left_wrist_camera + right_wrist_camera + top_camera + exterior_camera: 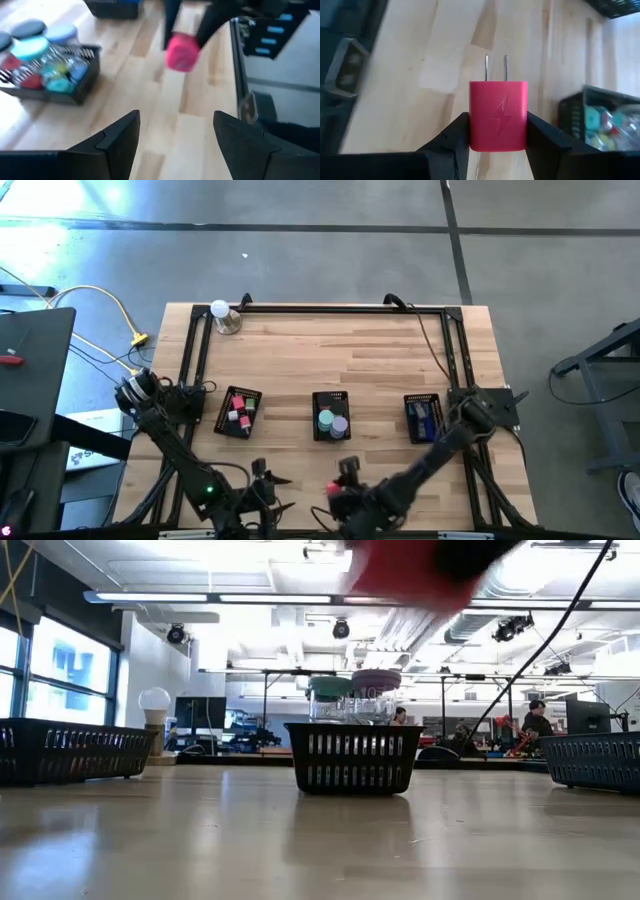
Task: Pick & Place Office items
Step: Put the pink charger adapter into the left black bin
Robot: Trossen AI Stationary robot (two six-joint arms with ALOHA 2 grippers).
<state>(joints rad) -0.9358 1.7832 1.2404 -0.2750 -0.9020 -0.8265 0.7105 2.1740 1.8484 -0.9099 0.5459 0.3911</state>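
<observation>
The right gripper (498, 145) is clamped on a red plug-in charger block (498, 121), its two metal prongs pointing away from the wrist. In the high view it hangs at about six o'clock on the table (380, 360), just short of the near edge and lifted off the wood. The left gripper (176, 135) waits beside it at seven o'clock, fingers apart and holding nothing. This looks like the carry step, with the pick already made. Next, the charger probably belongs in the left mesh tray (238, 414) at nine o'clock, where other red and pink pieces lie, though that sorting is only a guess.
</observation>
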